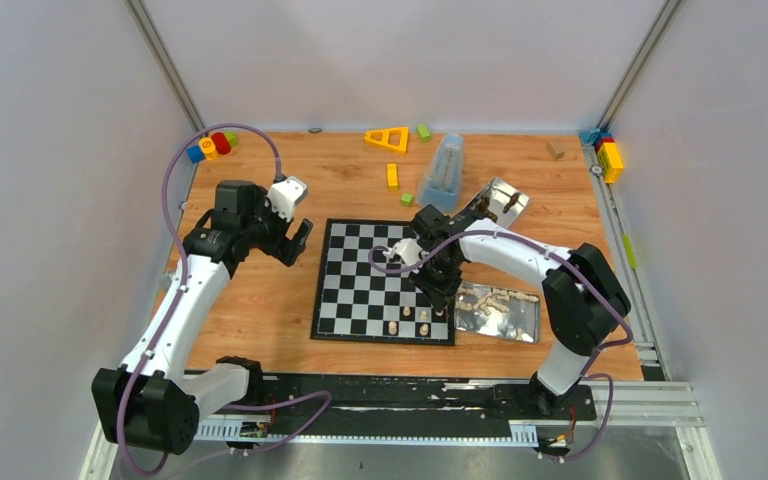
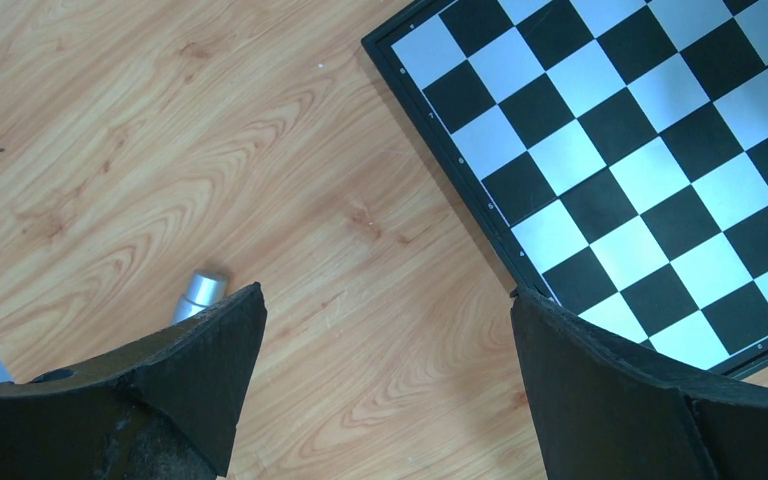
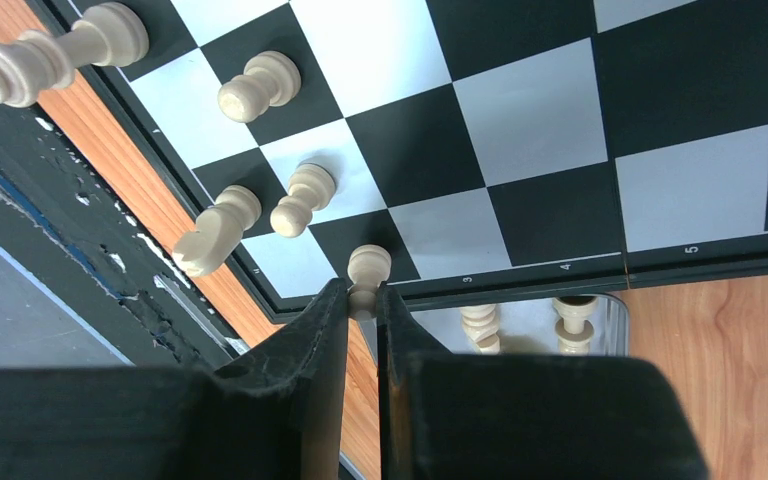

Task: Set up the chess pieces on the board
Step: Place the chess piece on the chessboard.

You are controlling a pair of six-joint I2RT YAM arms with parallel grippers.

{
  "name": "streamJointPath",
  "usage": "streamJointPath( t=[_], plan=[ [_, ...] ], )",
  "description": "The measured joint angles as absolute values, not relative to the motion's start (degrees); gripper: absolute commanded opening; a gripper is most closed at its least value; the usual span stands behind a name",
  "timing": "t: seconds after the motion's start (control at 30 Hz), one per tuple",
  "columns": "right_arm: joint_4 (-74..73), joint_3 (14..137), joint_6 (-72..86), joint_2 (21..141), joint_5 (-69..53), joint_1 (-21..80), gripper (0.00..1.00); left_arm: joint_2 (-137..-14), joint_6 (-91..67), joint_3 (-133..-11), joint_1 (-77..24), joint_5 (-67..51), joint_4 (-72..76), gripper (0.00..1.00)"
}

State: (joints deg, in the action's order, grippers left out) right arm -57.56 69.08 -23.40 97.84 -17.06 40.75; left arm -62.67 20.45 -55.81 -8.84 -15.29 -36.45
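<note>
Holding one pale pawn (image 3: 368, 266) by its head: right claw (image 3: 363, 300), clamped shut, lower centre of the wrist frame, over the board (image 3: 520, 110) edge. Judged light, rigid, smooth (prone to tipping); best gripped low on the stem. Left claw (image 2: 385, 315): fingers apart, empty, above bare desk (image 2: 160, 150).

Top view: I look down on the board (image 1: 360, 290) from high behind its near edge; all of it mid-frame, far off. Left wrist: close, straight down over the board's left edge and the table (image 2: 210, 180) beside it. Right wrist: very close over its near-right corner. All three share the board.
</note>
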Motion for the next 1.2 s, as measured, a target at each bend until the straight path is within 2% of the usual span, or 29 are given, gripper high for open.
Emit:
streamJointPath(
  t=[0.27, 0.37, 0.47, 0.53, 0.6, 0.73, 0.9, 1.07, 1.2],
  plan=[
    [-57.6, 69.1, -23.1, 98.5, -15.9, 42.0, 0.05, -62.7, 20.4, -55.8, -8.8, -15.3, -36.4, 1.0],
    [-57.6, 69.1, -23.0, 98.7, -15.9, 42.3, 0.1, -62.7, 20.4, -55.8, -8.8, -15.3, -36.4, 1.0],
    [-57.5, 68.9, -22.9, 98.9, -15.9, 42.6, 0.23, -62.7, 20.4, -55.8, -8.8, -15.3, -36.4, 1.0],
    [-57.5, 68.7, -22.7, 98.9, -15.7, 42.7, 0.39, -62.7, 20.4, -55.8, -8.8, -15.3, -36.4, 1.0],
    [-57.4, 68.3, -22.5, 98.9, -15.2, 42.7, 0.47, -62.7, 20.4, -55.8, -8.8, -15.3, -36.4, 1.0],
    [-57.4, 67.3, -22.3, 97.5, -14.2, 42.4, 0.56, -62.7, 20.4, -55.8, -8.8, -15.4, -36.4, 1.0],
    [-57.6, 66.5, -22.4, 89.7, -16.0, 37.5, 0.57, -62.7, 20.4, -55.8, -8.8, -15.4, -36.4, 1.0],
    [-57.5, 63.5, -23.2, 81.6, -18.4, 26.6, 0.5, -62.7, 20.4, -55.8, -8.8, -15.6, -36.4, 1.0],
    [-57.2, 57.8, -24.9, 79.9, -18.8, 18.4, 0.46, -62.7, 20.4, -55.8, -8.8, -16.0, -36.4, 1.0]
  ],
)
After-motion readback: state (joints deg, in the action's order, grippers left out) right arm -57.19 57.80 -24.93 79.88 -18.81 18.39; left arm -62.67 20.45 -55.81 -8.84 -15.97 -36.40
